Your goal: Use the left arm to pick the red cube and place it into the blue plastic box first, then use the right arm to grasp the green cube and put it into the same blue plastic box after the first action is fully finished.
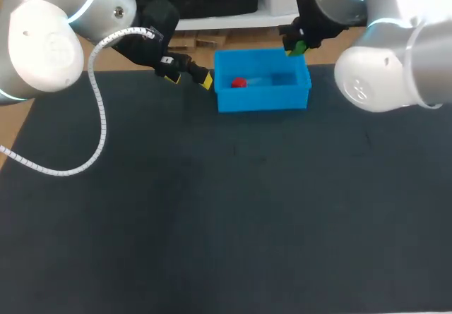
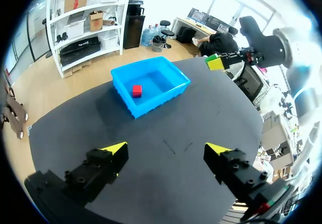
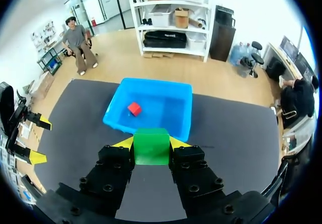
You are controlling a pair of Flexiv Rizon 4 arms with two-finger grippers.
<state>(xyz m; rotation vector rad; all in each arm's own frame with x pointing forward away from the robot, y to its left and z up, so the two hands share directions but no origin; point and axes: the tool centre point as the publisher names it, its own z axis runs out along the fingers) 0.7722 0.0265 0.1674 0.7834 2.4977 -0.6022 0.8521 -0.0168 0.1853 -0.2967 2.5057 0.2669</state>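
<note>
- Your left gripper [image 1: 189, 79] sat in the upper left of the head view, just beside the left wall of the blue plastic box [image 1: 263, 104]. Its fingers were wide apart and held nothing.
- The red cube [image 1: 239, 83] lay inside that box, on the floor toward its left end, with no finger touching it.
- Your right gripper [image 3: 151, 142] had its fingers clamped on the green cube [image 3: 151, 146] from both sides, and the yellow tips showed on either side of it in the right wrist view.
- In the head view that gripper hung at the box's far right corner, upper middle of the frame. The green cube was up off the counter [image 1: 212, 222] and not in the box.
- From the right wrist, the box lay just ahead of the held cube, with the red cube showing inside it.
</note>
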